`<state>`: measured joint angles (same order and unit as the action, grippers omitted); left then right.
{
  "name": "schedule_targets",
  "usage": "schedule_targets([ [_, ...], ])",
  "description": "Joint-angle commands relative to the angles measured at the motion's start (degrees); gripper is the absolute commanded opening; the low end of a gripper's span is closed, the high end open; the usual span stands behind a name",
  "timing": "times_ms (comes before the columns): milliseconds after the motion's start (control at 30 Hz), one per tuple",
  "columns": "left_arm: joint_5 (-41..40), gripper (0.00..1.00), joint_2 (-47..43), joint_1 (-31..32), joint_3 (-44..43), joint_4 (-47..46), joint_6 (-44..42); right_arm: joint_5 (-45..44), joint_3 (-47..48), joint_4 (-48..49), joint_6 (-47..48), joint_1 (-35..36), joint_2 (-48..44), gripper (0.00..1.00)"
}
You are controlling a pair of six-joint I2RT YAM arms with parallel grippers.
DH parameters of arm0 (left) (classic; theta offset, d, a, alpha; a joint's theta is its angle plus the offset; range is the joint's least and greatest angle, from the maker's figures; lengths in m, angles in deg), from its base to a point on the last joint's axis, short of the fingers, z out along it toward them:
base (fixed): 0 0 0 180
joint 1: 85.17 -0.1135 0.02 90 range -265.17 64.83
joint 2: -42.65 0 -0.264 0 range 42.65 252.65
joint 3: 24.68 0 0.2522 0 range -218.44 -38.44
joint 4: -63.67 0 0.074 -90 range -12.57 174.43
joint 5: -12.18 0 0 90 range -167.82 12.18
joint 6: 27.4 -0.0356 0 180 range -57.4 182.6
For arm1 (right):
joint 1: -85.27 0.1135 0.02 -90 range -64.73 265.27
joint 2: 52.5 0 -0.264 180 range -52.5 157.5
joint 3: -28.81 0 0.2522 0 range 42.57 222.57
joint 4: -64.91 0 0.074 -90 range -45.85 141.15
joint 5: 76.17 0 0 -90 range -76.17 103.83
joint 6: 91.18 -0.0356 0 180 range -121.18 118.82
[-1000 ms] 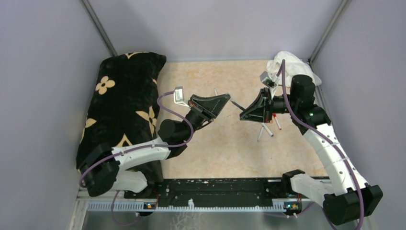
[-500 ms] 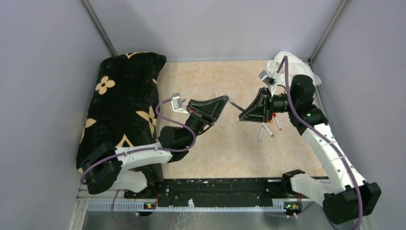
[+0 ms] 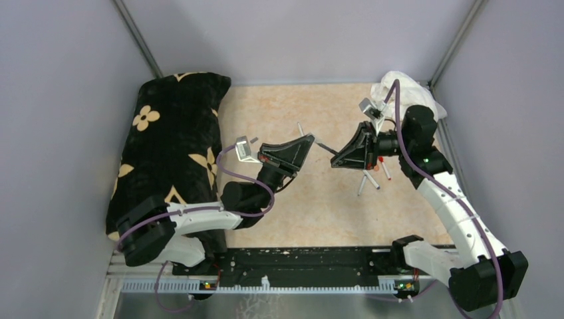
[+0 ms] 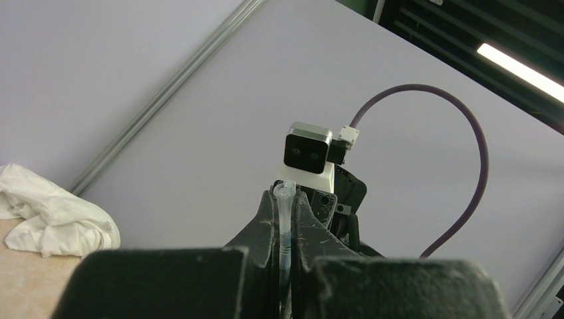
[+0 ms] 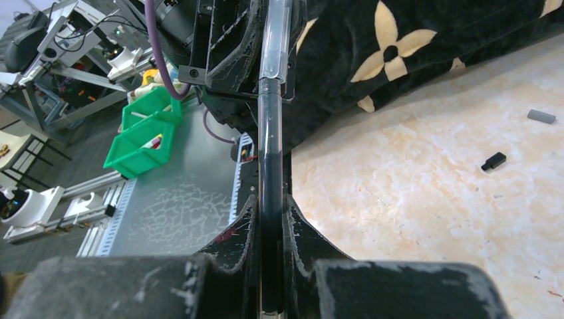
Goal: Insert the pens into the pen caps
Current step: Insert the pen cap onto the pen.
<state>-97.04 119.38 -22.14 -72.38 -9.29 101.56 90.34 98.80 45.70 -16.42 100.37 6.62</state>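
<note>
My left gripper (image 3: pixel 310 138) is shut on a translucent pen cap (image 4: pixel 284 219), which lies slanted between its fingers (image 4: pixel 266 226). Facing it over the middle of the table, my right gripper (image 3: pixel 334 159) is shut on a dark pen (image 5: pixel 269 173). In the right wrist view the pen runs straight up from my right gripper (image 5: pixel 271 206) and its far end meets the translucent cap (image 5: pixel 275 40). Loose pens (image 3: pixel 367 182) lie on the table under the right wrist, and one has a red end (image 3: pixel 385 170). A grey cap (image 5: pixel 541 116) and a black cap (image 5: pixel 493 161) lie loose on the table.
A black cushion with tan flowers (image 3: pixel 173 146) fills the left side of the table. A crumpled white cloth (image 3: pixel 407 88) sits in the far right corner. Another thin pen (image 3: pixel 300 127) lies just beyond the left gripper. Green bins (image 5: pixel 149 129) stand off the table.
The left arm's wrist has shifted slightly towards the near edge. Both grippers stay shut, and the pen and cap stay together between them.
</note>
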Motion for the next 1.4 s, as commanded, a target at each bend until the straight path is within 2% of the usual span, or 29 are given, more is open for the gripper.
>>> schedule_targets([
  [0,-0.53,0.00,1.69,0.78,-0.71,-3.54,-0.97,-0.42,1.06,6.57,-0.42,-0.09,-1.21,0.00],
  [367,-1.84,0.00,2.81,0.78,-1.84,-6.13,-0.52,-0.03,0.92,6.32,0.16,0.26,-1.35,0.00],
  [767,-1.21,0.00,2.03,-1.18,-0.57,-7.33,3.97,3.61,1.04,7.15,0.39,0.31,-1.76,0.00],
  [1367,-1.21,0.00,0.36,-1.52,-0.12,-6.22,0.72,2.18,1.99,2.56,3.74,0.35,-1.72,0.00],
])
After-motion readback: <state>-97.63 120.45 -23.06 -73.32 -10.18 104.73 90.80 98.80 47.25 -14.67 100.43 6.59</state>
